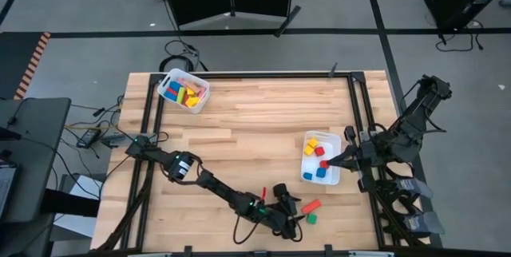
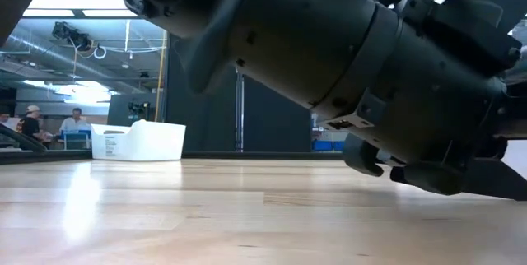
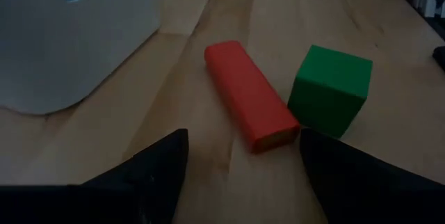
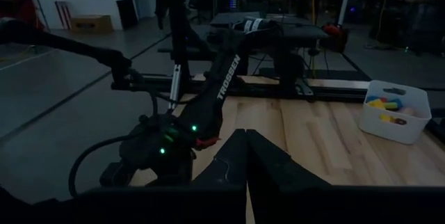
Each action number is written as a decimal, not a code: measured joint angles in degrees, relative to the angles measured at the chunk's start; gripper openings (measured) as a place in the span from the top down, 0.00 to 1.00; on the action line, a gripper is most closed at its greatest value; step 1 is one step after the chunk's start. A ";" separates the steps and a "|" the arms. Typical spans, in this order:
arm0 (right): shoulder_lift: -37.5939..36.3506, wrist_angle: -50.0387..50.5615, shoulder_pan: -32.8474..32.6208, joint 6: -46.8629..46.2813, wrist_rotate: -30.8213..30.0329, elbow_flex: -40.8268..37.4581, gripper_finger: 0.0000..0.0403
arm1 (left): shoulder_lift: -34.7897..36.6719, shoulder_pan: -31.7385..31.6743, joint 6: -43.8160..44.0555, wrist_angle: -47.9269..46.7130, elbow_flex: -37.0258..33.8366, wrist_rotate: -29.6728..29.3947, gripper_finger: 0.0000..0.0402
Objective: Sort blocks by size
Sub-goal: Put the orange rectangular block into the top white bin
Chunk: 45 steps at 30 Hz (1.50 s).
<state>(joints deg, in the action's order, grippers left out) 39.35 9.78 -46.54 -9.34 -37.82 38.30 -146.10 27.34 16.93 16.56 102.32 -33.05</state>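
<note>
A red bar [image 3: 249,93] and a green cube [image 3: 329,90] lie flat on the wooden table near its front edge, side by side with a small gap between them; they also show as the red bar [image 1: 311,206] and the green cube [image 1: 311,219]. My left gripper [image 3: 240,175] is low over the table, open, just short of the bar's near end, one finger to each side of that end's line. My left gripper [image 1: 296,211] touches neither block. My right gripper [image 1: 327,162] hangs shut above the right white bin [image 1: 306,171], with nothing between its fingers [image 4: 247,156].
The right bin [image 3: 76,50] holds several yellow, red and blue blocks and stands just beyond the red bar. A second white bin [image 1: 170,76] with several blocks stands at the table's far left corner. My left arm [image 2: 329,59] fills most of the low view.
</note>
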 joint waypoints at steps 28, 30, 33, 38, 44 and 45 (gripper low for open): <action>0.00 -0.24 0.00 -0.09 -1.63 0.00 0.98 | 0.00 -3.63 -0.25 0.41 0.01 3.54 0.29; 0.00 -0.24 0.00 -0.09 -1.63 0.00 0.98 | 0.02 -3.68 -0.46 0.76 0.00 5.45 0.29; 0.00 -0.24 0.00 -0.09 -1.62 0.00 0.98 | 0.02 -3.15 -1.49 1.58 -0.02 6.30 0.29; 0.00 -0.24 0.00 0.04 -1.60 0.00 0.98 | 0.02 -2.77 -1.58 2.63 -0.02 7.21 0.29; -0.02 -0.42 0.00 0.07 -1.60 0.01 0.98 | -1.29 -3.92 -1.34 5.06 0.01 6.81 0.29; -0.02 -0.60 0.00 0.07 -1.60 0.02 0.98 | -1.53 -3.95 -1.38 5.81 0.01 6.63 0.29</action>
<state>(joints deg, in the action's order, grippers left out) 39.33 9.18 -46.54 -9.28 -39.42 38.33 -147.64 23.39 15.55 22.36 102.32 -26.42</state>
